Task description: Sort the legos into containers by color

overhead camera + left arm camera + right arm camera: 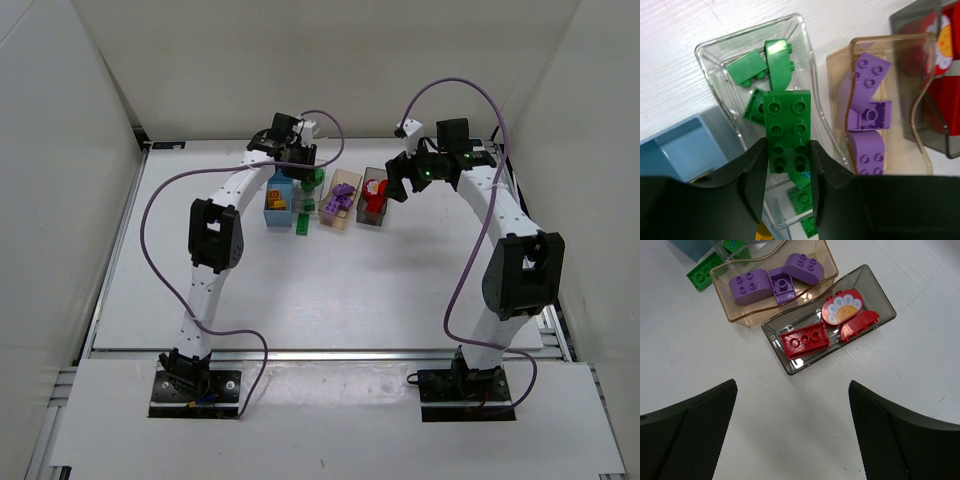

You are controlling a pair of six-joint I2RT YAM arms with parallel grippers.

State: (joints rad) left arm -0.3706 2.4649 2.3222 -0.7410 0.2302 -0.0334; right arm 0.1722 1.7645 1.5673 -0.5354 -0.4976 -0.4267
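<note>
My left gripper (788, 155) is shut on a long green lego (787, 117), held above the clear container (807, 45) that has other green legos (746, 69) in it. Beside it stand the light blue container (680, 150), the peach container (854, 47) with purple legos (865, 150), and the dark grey container (912, 20) with red legos (952, 100). My right gripper (792, 390) hangs open and holds nothing, over bare table just to the right of the dark grey container (777, 352). One flat green lego (705, 271) lies on the table outside the containers.
The four containers stand in a row at the table's back middle, the light blue one (279, 200) holding orange-yellow pieces. White walls close in the table (320, 300) on three sides. Purple cables loop from both arms.
</note>
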